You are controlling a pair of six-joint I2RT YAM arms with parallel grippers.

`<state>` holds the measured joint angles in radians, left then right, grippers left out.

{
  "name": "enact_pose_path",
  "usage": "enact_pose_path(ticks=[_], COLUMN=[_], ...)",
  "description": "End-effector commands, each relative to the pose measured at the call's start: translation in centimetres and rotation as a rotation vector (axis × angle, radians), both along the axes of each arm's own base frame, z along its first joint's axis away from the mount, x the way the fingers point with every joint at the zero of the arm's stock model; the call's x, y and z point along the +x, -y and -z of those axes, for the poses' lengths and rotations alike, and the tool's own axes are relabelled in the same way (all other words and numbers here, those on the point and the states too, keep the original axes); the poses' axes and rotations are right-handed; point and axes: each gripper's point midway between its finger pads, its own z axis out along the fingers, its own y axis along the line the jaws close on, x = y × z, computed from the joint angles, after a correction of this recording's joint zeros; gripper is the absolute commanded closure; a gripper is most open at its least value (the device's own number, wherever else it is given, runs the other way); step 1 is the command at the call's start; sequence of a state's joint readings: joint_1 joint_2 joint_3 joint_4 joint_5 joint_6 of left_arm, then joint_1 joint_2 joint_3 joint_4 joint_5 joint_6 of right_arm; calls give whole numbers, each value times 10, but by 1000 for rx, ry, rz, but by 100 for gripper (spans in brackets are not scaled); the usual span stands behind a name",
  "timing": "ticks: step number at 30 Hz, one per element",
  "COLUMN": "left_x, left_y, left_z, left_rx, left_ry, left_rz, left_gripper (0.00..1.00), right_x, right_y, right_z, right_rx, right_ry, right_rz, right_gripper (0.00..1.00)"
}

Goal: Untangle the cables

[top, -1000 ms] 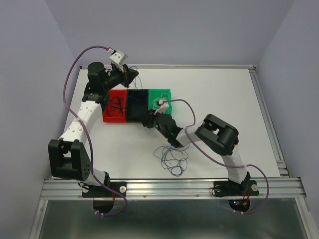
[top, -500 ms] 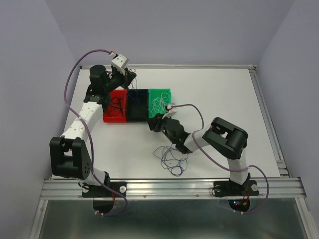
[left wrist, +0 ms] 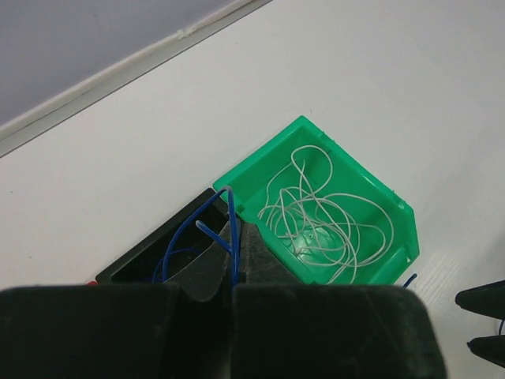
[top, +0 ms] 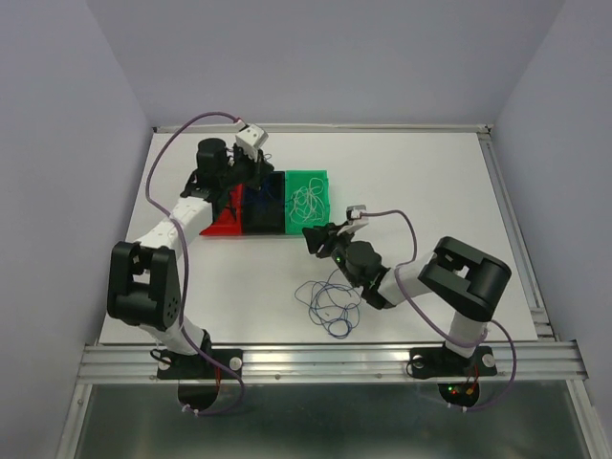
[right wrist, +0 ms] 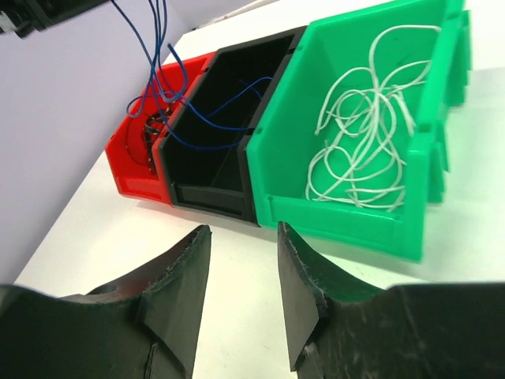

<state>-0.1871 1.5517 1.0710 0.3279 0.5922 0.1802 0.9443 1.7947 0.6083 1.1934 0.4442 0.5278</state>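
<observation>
Over the last second the left gripper has come down above the black plastic bin, and the right gripper has drawn back from the green plastic bin to the white table between the bins and a loose tangle of thin dark-blue cable loops. Both wrist views show the left claw clenched on a thin blue cable trailing into the black bin; both also show the right claw's jaws parted and empty. The green bin holds thin white cables, the red bin thin black cables.
</observation>
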Motion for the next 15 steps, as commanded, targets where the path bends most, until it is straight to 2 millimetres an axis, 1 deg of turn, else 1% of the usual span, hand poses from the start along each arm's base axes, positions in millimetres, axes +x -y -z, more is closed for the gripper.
enact_pose_path(ticks=[1,2,3,5,6,9,10,11,15], left_x=[5,8,15,21,27,28,27,24,20], left_y=[5,4,-2,-11,-18,-30,-32,-28,-26], left_z=[1,6,15,24,25,44,48,58,85], left_rx=[35,49,77,111,145,211,240,272,371], left_ry=[4,-16,-60,-92,-88,-112,-110,-129,-173], left_rz=[-44,-65,-114,-165,-210,-276,-289,-292,-328], left_gripper=[100,100,100,100,100,100,100,100,100], right_x=[-4,-4,-6,-8,-8,-10,-10,-10,-11], right_y=[21,25,28,32,35,39,39,40,42], right_z=[-32,-34,-30,-34,-33,-33,-34,-35,-34], right_rx=[83,86,79,92,91,94,97,97,99], right_ry=[74,77,73,81,81,84,85,87,87], right_rz=[72,79,84,89,98,101,103,104,107], right_gripper=[55,55,55,55,55,55,55,55,55])
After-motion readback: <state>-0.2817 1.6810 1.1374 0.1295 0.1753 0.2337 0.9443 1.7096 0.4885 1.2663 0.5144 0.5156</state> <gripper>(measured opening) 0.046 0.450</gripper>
